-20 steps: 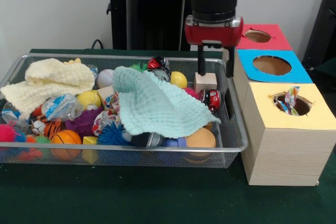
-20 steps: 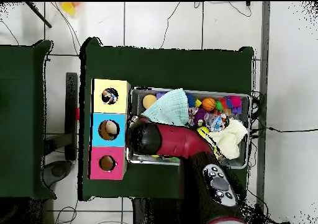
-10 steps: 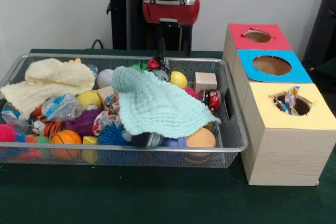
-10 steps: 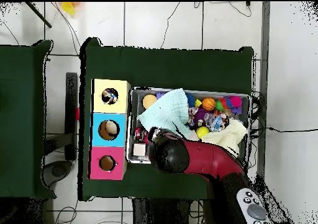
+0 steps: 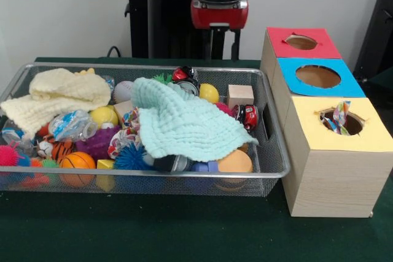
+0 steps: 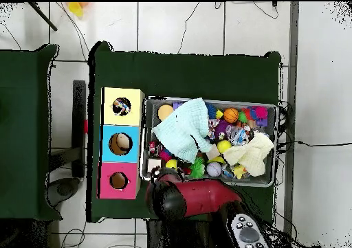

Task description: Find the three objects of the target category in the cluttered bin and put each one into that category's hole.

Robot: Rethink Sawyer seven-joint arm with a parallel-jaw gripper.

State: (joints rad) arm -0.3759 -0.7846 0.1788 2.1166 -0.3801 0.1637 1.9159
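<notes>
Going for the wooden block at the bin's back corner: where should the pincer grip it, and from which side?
Come straight down from above onto the wooden block and pinch its two flat vertical side faces. It sits upright with its top exposed; the wire bin wall and a red toy car crowd it, so a sideways approach looks blocked.

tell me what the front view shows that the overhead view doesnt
Only the front view shows the hand's fingers, open and empty, raised behind the bin, and the boxes' wooden sides. Only the overhead view shows the tiled floor, the cables on it and something inside the blue box's hole. Both show the mint cloth, cream cloth, wooden block and the wrapper in the yellow box's hole.
</notes>
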